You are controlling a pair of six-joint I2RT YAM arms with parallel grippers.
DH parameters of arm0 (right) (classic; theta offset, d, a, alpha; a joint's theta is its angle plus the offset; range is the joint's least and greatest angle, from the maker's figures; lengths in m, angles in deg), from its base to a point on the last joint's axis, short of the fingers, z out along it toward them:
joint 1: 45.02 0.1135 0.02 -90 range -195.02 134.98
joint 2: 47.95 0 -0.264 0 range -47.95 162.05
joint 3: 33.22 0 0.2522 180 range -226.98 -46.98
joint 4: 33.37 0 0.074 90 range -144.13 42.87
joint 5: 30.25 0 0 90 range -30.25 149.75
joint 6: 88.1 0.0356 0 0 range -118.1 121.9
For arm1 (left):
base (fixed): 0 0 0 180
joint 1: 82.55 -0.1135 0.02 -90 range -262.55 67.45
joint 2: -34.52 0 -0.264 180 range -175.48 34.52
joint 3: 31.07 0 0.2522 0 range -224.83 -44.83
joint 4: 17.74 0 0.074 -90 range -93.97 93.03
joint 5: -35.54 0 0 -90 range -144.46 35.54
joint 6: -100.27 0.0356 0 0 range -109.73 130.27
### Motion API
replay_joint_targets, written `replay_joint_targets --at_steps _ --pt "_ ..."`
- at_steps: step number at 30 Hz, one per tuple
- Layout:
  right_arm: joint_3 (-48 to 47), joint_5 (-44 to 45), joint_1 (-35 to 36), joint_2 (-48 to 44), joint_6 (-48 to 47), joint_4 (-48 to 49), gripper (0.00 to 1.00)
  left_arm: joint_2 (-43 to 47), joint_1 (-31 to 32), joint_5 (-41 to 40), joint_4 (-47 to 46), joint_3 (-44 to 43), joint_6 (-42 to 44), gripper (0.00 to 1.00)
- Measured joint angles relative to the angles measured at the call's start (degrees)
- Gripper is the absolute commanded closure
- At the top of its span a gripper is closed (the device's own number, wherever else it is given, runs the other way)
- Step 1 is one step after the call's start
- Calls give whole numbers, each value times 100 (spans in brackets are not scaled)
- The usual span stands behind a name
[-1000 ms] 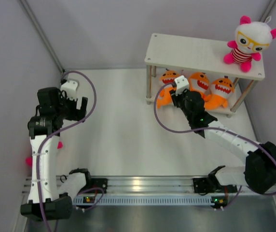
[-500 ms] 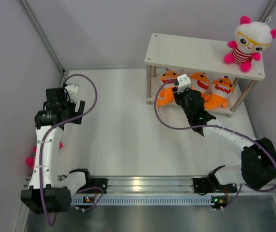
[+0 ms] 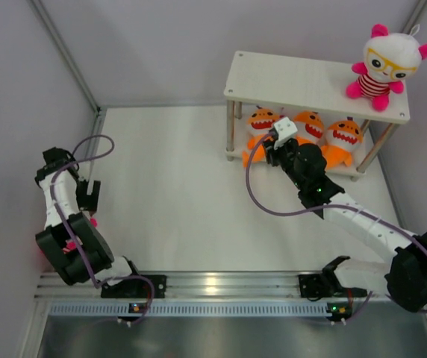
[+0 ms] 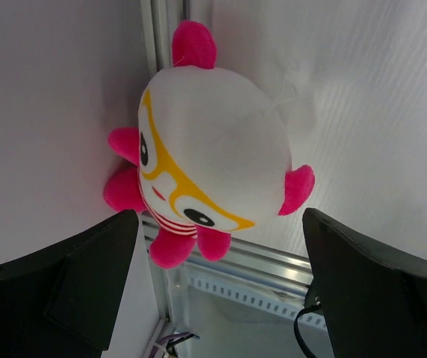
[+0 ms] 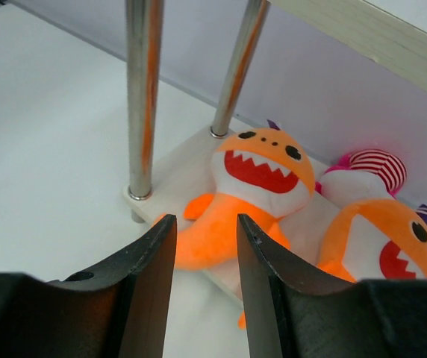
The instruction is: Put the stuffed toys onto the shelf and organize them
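Round fuzzy doll ahead of wide-spread left fingers; right fingers narrowly parted, empty, facing plush orange shark.

Overhead, close right wrist: shared shelf

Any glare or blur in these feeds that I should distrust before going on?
Top external: a bright glare spot on the near rail. Left wrist: the doll is sharp, the left fingers dark and soft-edged. Right wrist: the shark is sharp; the shelf leg mirrors its orange.
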Motion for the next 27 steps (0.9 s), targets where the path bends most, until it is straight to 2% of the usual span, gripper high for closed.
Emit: replay_joint_targets --at_steps 7,10,13,14,16,17,18,22,27 --pt "0 -310 155 -57 -9 -24 60 -455 -564 450 0 0 538 5" --pt "0 -354 214 -57 -52 -55 60 -752 -824 597 -2 0 719 10" --pt "0 -385 247 -57 -66 -55 60 -1034 -992 887 -2 0 841 29" --pt "0 -385 256 -57 -68 -57 60 -1128 -1038 984 -2 0 859 48" --pt "0 -393 273 -57 -87 -61 60 -1320 -1126 1156 -2 -2 907 68" --pt "0 -396 282 -57 -96 -63 60 -1368 -1152 1241 0 0 916 97" --pt "0 -391 291 -57 -105 -81 60 -1388 -1174 1333 4 0 903 100" --pt "-28 -385 420 -57 -116 -214 60 -1093 -1220 1827 -9 107 927 100" --pt "-535 -284 946 -26 -50 -599 55 138 -1215 3182 22 90 450 100"
